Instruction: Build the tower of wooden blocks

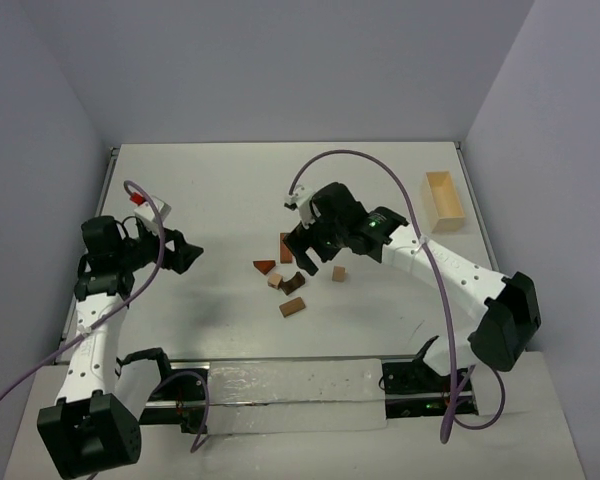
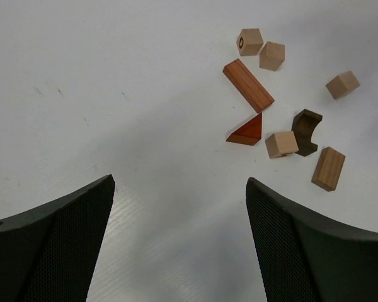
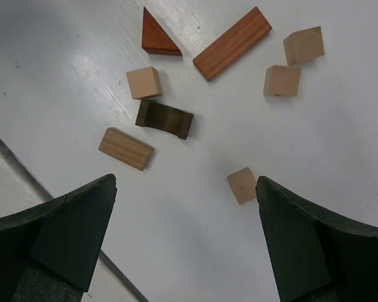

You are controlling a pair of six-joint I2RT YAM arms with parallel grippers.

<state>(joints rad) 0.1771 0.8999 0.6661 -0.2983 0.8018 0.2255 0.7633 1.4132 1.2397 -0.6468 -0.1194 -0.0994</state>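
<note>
No tower stands; the wooden blocks lie loose at mid-table. The top view shows a reddish wedge [image 1: 265, 266], a dark arch [image 1: 293, 283], a tan bar [image 1: 292, 306] and a tan cube [image 1: 339, 273]. My right gripper [image 1: 305, 262] hovers over the group, open and empty; its view [image 3: 186, 179] shows the wedge [image 3: 156, 35], a reddish bar [image 3: 232, 43], the arch [image 3: 164, 118], the tan bar [image 3: 126, 148] and a cube [image 3: 242, 185] by its right finger. My left gripper [image 1: 185, 252] is open and empty, well left of the blocks [image 2: 179, 182]; it sees the reddish bar [image 2: 248, 85] and the wedge [image 2: 249, 132].
A pale wooden open box [image 1: 443, 200] stands at the far right of the table. A red and white camera [image 1: 140, 198] sits on the left arm's wrist. The table's near edge [image 3: 25, 170] runs past the right gripper's left finger.
</note>
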